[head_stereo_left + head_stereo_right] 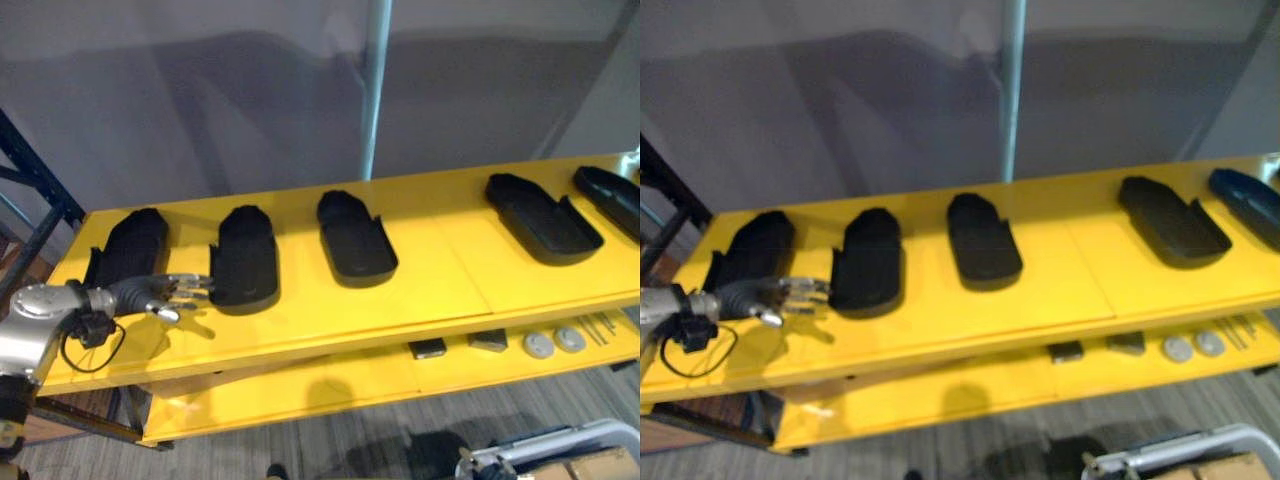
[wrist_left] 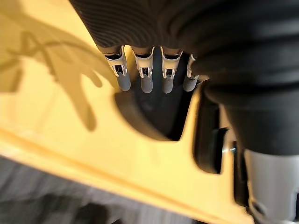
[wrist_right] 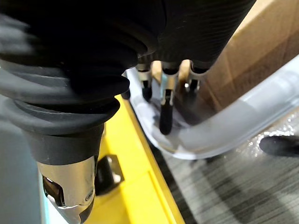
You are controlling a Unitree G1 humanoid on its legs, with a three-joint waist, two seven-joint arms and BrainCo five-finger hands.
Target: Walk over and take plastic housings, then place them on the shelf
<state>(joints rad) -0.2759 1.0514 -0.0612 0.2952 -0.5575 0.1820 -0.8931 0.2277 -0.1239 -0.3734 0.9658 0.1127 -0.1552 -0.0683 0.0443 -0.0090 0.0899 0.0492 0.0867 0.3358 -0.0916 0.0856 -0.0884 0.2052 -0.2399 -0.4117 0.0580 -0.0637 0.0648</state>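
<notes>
Several black plastic housings lie in a row on the yellow shelf top [image 1: 440, 275]: one at far left [image 1: 128, 247], a second [image 1: 245, 260], a third [image 1: 355, 238], and two at right [image 1: 540, 218] [image 1: 610, 195]. My left hand [image 1: 150, 292] hovers low over the shelf's front left, open, with straight fingers [image 2: 146, 77] pointing at the second housing [image 2: 154, 112]. The fingertips reach its near-left edge; whether they touch is unclear. My right hand [image 3: 166, 107] hangs open and holds nothing, beside a grey cart rail [image 3: 233, 126].
A lower yellow shelf [image 1: 350, 380] carries small dark blocks [image 1: 428, 347] and round discs [image 1: 538, 344]. A grey pole [image 1: 377, 90] rises behind the shelf. A dark rack frame [image 1: 35, 190] stands at left. A cart with cardboard boxes [image 1: 590, 462] is at bottom right.
</notes>
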